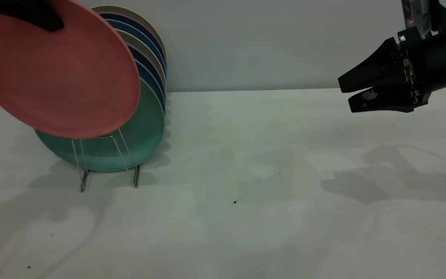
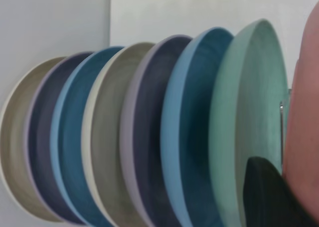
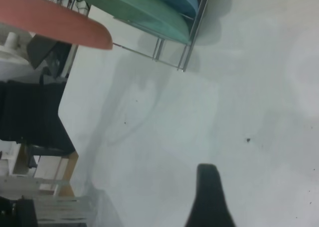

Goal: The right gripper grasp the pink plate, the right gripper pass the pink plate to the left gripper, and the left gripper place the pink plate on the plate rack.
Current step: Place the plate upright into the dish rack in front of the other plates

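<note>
Left gripper: top-left corner of the exterior view, mostly cropped. Black fingers clamped on the upper rim of the pink plate; one fingertip shows in the left wrist view against the plate's edge.

Pink plate: held in the air, tilted, face toward the camera, directly in front of the racked plates. Its lower edge overlaps the green plate and sits above the front wire loops. Whether it touches the rack cannot be told.

Plate rack: thin silver wire, standing on the surface at the left. Loaded with a row of upright plates; from front to back green, blue, dark purple, beige, blue, dark purple, beige. The front loops stand bare before the green plate.

Surface: white, matte, with scattered dark specks and soft grey shadows of arms and plates. The middle carries nothing but specks.

Room: plain pale wall behind the surface. The right wrist view shows, beyond the surface edge, dark furniture and a light wooden frame, indistinct.

Right gripper: upper right, held in the air well apart from the plates, pointing left. Fingers parted wide, holding nothing; lower finger bears a pale scuff.
</note>
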You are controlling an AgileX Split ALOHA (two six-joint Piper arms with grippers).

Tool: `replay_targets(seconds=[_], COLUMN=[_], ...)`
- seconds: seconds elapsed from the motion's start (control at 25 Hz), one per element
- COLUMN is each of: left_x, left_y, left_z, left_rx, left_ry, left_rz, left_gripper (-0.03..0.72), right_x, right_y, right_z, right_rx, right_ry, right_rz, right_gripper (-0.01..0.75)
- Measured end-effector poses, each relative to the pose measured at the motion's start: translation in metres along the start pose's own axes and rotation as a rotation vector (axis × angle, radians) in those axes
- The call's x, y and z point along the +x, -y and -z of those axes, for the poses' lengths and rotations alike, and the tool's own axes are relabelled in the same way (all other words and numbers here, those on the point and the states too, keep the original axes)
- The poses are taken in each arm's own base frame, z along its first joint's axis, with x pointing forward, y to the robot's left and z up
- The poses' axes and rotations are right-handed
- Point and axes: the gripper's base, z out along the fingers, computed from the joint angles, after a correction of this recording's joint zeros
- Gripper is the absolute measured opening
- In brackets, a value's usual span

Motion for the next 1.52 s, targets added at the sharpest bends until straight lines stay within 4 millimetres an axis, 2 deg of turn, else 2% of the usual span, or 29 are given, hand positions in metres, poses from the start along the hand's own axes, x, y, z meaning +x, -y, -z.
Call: replay_targets(seconds=[0.36,0.68,1.0,1.52], left_x=[0.0,0.007,0.007,0.017], left_y=[-0.002,-0.002,-0.003,0.007], left_z=[0.0,-0.017,-0.019,-0.046], left_rx=[-0.021,-0.012,-0.02,0.082], left_ry=[0.001,-0.014,-0.016,-0.026], left_rz=[0.064,0.082,0.083,0.106], left_gripper=[0.122,0.121,0.121,0.121], right_x=[0.0,0.0,0.0,0.0], right_y=[0.0,0.0,0.0,0.0], right_z=[0.0,0.0,0.0,0.0], right_rx=[-0.001,-0.001,-0.001,-0.001], right_ry=[-0.002,-0.003,-0.003,-0.003], right_rz=[0.0,0.001,0.001,-0.001], right_gripper=[0.581,0.581,0.58,0.58])
